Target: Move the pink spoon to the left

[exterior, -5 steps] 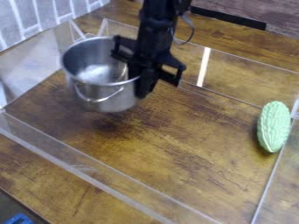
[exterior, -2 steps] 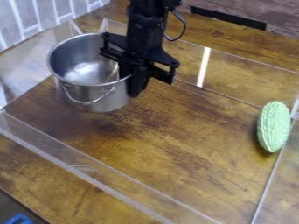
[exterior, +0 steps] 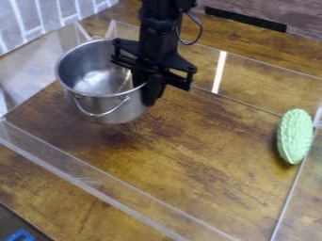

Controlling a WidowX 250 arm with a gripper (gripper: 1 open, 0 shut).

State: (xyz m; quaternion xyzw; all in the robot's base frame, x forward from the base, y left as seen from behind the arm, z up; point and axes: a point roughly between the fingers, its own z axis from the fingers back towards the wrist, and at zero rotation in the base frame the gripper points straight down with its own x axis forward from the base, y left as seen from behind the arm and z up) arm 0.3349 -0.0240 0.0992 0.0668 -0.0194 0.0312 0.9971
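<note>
Hanging beside pot [exterior: 101,80] rim: tool [exterior: 153,95], shut, grip unclear. Pink spoon unseen; move unconfirmed. Vegetable [exterior: 296,136] well apart.

A round shiny steel pot [exterior: 101,80] sits toward the back left of the dark brown wooden desk [exterior: 189,151]. A bumpy green vegetable [exterior: 296,136] lies well apart at the right edge. Clear plastic walls [exterior: 75,165] border the desk.

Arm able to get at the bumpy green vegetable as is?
Probably not yet: its jaws seem shut on the rim of the round steel pot. Path to the bumpy green vegetable looks clear.
</note>
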